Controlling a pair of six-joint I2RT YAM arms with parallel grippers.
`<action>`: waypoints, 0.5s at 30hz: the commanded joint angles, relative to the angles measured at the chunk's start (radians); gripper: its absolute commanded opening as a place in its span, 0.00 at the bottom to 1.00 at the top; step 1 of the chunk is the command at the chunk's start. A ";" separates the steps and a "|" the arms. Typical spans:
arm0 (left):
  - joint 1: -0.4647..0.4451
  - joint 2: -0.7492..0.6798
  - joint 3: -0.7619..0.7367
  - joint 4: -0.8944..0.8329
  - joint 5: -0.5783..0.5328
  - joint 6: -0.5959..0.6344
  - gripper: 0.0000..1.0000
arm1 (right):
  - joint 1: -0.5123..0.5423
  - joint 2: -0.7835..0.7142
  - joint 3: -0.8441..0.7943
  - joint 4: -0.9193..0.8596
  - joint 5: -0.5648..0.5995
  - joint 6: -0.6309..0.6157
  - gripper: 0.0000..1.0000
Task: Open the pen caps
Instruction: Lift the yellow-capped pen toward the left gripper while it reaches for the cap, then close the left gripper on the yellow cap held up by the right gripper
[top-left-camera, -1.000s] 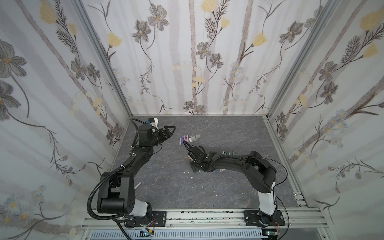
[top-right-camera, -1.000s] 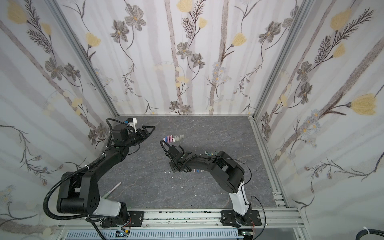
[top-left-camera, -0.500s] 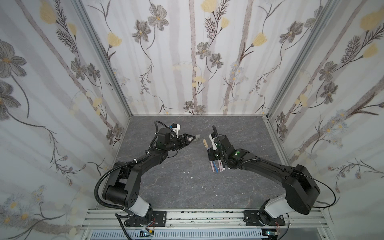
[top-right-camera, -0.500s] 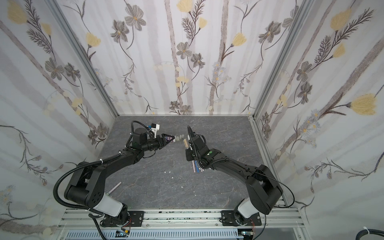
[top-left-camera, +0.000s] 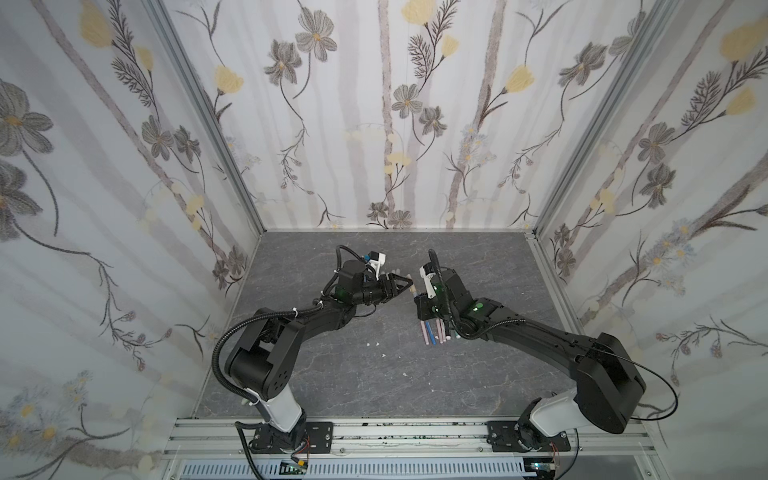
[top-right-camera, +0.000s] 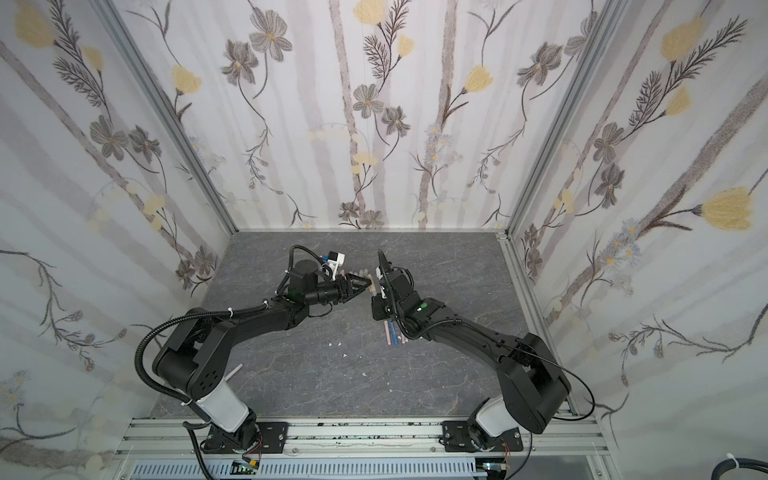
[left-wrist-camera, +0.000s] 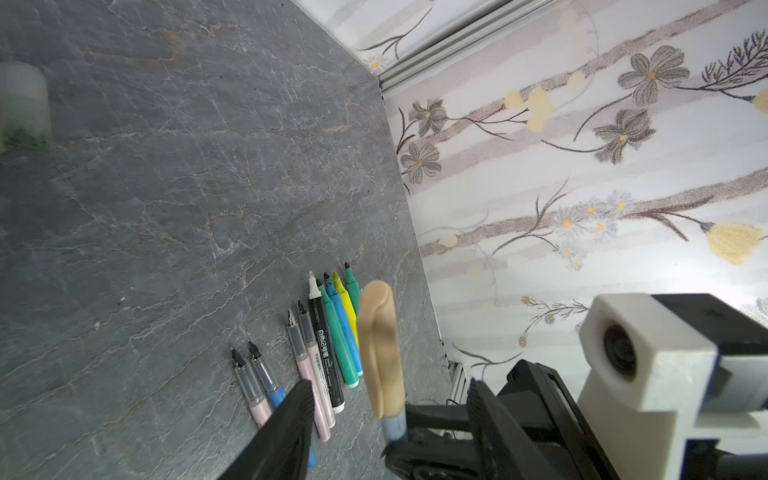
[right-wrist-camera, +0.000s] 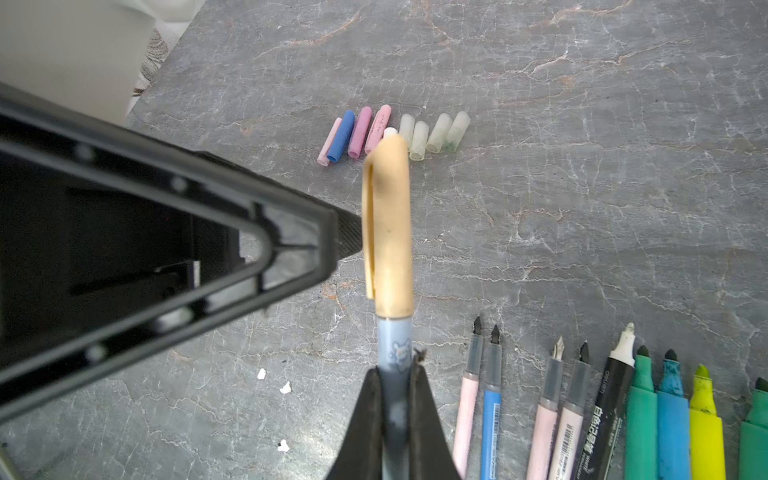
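Right gripper (right-wrist-camera: 395, 374) clenches a blue pen (right-wrist-camera: 394, 338); its tan cap (right-wrist-camera: 388, 232) stands between the parted, not yet clamped jaws of the left gripper (left-wrist-camera: 390, 386).

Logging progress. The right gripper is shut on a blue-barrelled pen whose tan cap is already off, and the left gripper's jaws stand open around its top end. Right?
No: the tan cap is still on the pen, as the right wrist view shows. Otherwise correct: the right gripper is shut on the barrel, and the left gripper has its jaws open around the capped end.
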 joint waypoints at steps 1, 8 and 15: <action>-0.005 0.017 0.019 0.061 0.002 -0.023 0.54 | 0.000 -0.008 0.009 0.035 -0.006 0.009 0.00; -0.014 0.062 0.049 0.083 0.011 -0.041 0.42 | 0.000 -0.003 0.010 0.044 -0.009 0.009 0.00; -0.023 0.079 0.062 0.084 0.018 -0.048 0.32 | 0.001 0.012 0.025 0.046 -0.012 0.006 0.00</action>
